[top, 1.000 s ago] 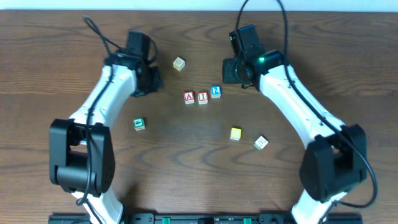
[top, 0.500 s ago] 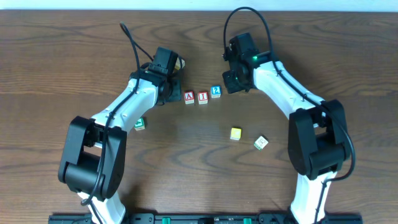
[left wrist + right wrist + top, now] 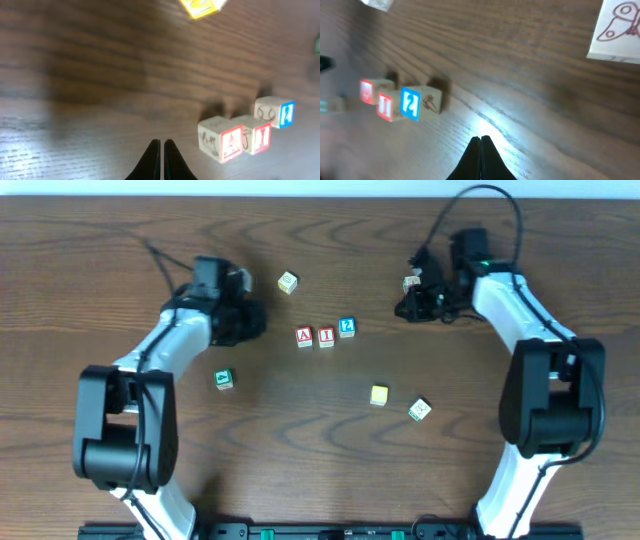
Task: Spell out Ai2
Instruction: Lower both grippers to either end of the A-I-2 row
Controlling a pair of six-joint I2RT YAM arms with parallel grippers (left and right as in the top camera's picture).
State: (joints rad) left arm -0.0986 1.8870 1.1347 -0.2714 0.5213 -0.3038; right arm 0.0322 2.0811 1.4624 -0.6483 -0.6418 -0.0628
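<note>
Red-lettered A cube (image 3: 304,336) and I cube (image 3: 326,336) stand slightly apart, nearer the surface's far edge. The blue 2 cube (image 3: 347,327) sits just beside them, slightly out of line. The left claw (image 3: 161,147) and right claw (image 3: 480,142) are both closed and empty. Probably best to nudge the 2 gently into line.

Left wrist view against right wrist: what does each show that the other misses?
Only left wrist: left gripper, jaws shut; a yellow block at the top edge. Only right wrist: right gripper, jaws shut; a pale block with a red drawing. Both: A cube, I cube, 2 cube in a row. The right wrist's top-left scrap might be the yellow block; unclear.
</note>
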